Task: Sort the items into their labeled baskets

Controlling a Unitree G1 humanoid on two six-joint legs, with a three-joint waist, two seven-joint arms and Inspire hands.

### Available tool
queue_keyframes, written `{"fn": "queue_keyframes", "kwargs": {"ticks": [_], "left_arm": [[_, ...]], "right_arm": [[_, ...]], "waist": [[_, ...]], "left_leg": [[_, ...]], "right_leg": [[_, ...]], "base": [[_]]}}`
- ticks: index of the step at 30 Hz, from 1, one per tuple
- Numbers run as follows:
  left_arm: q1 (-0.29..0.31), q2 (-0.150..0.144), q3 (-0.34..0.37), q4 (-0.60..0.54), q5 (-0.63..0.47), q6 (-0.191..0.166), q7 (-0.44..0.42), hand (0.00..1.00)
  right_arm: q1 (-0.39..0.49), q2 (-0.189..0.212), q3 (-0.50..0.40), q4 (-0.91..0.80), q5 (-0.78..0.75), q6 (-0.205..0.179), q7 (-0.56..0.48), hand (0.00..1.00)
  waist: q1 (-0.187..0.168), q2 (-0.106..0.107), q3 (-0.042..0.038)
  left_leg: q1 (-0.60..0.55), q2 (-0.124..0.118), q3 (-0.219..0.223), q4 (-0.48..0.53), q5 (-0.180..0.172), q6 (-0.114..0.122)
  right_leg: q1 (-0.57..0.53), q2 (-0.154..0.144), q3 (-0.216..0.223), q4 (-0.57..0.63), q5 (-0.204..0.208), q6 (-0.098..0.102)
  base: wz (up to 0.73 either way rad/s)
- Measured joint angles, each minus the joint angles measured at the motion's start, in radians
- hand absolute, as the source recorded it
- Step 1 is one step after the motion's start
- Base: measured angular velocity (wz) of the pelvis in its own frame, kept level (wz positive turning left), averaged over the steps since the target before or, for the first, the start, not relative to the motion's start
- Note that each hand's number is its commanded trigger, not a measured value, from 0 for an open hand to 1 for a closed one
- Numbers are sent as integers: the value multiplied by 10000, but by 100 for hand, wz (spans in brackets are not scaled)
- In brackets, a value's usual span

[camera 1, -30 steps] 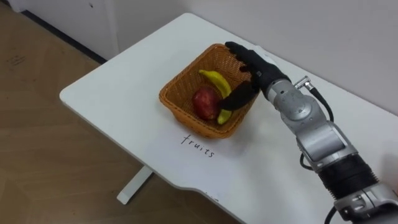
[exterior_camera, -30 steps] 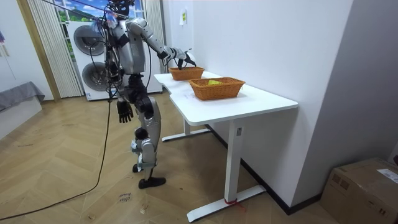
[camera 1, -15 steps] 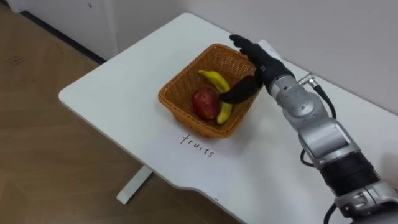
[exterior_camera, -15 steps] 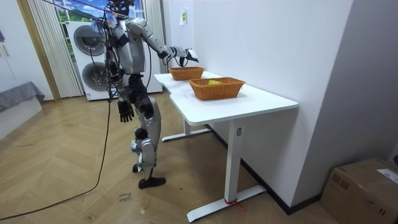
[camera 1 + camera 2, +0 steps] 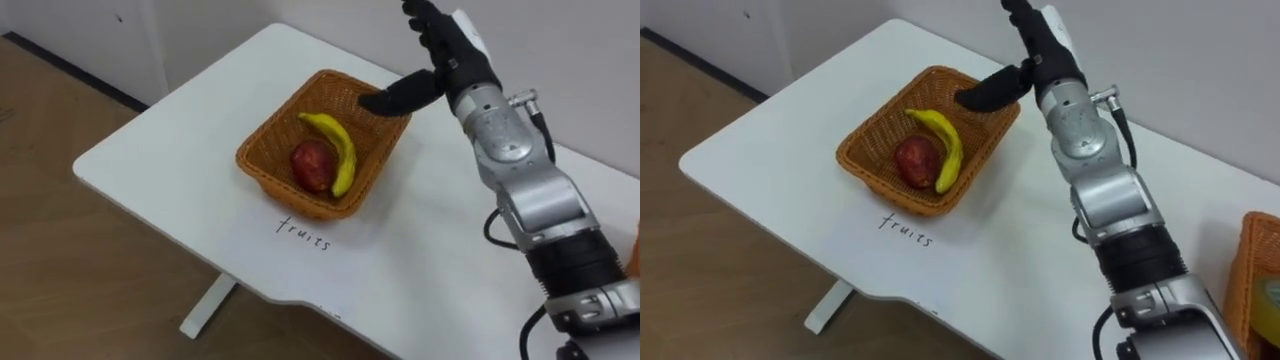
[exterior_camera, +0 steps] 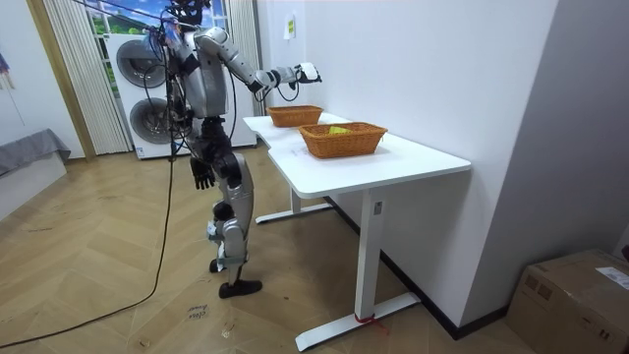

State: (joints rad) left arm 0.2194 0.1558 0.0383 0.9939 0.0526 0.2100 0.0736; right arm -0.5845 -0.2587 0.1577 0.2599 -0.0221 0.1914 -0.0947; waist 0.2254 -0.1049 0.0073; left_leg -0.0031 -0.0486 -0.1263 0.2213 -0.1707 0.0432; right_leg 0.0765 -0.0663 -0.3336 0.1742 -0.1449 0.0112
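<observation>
A wicker fruit basket (image 5: 272,184) stands on the white table (image 5: 170,150). A yellow banana (image 5: 338,148) and a red apple (image 5: 312,166) lie side by side inside it. My right hand (image 5: 440,55) hangs open in the air above the basket's far rim, thumb stretched toward the basket, holding nothing. In the room view the same hand (image 6: 301,73) is raised over the far basket (image 6: 294,116), and my left hand (image 6: 201,178) hangs down by my hip, away from the table.
A second wicker basket (image 5: 1252,262) sits at the table's right end with something greenish inside. A handwritten word (image 5: 303,233) marks the table in front of the fruit basket. Washing machines (image 6: 138,79) stand behind me; a cardboard box (image 6: 575,295) lies on the floor.
My right hand has risen out of the fruit basket, up and back from the banana, which stays lying beside the apple. The head camera has shifted a little.
</observation>
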Motion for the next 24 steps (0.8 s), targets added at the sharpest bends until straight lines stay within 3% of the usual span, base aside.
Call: {"fn": "queue_keyframes", "kwargs": {"ticks": [2,9,14,16,21,24], "left_arm": [[15,-7,4,-5,13,-1,20,0],[-34,22,-4,2,-5,-11,42,0],[-107,104,170,21,-10,-221,17,0],[-150,105,395,61,-55,-285,24,0],[-180,82,373,79,-221,-310,27,0],[-184,113,374,44,-227,-398,19,0]], "right_arm": [[18,-42,-210,-213,17,-96,-163,0],[266,-308,-964,-1121,179,-192,-616,0],[989,-644,-1430,-1617,163,-296,-771,0],[1168,-732,-1552,-2008,293,-298,-766,0],[1564,-912,-1993,-2382,573,-294,-769,0],[1728,-935,-2306,-2404,688,-288,-885,0]], "waist": [[-185,41,-66],[-872,131,-68],[-1044,129,-71],[-1156,173,-96],[-1573,275,-147],[-1914,221,-177]], "left_leg": [[25,11,56,-8,0,0],[257,58,357,-130,-1,9],[322,145,690,-172,-40,52],[333,212,986,-235,-39,51],[514,233,1233,-384,-39,59],[570,264,1370,-429,-41,61]], "right_leg": [[-20,14,74,14,6,-7],[-52,22,365,149,16,-17],[-129,69,656,161,68,-18],[-251,144,935,128,156,-44],[-242,183,1243,126,182,-29],[-271,214,1378,140,190,-30]], "base": [[-10],[-15],[-19],[-33],[-20],[-14]]}}
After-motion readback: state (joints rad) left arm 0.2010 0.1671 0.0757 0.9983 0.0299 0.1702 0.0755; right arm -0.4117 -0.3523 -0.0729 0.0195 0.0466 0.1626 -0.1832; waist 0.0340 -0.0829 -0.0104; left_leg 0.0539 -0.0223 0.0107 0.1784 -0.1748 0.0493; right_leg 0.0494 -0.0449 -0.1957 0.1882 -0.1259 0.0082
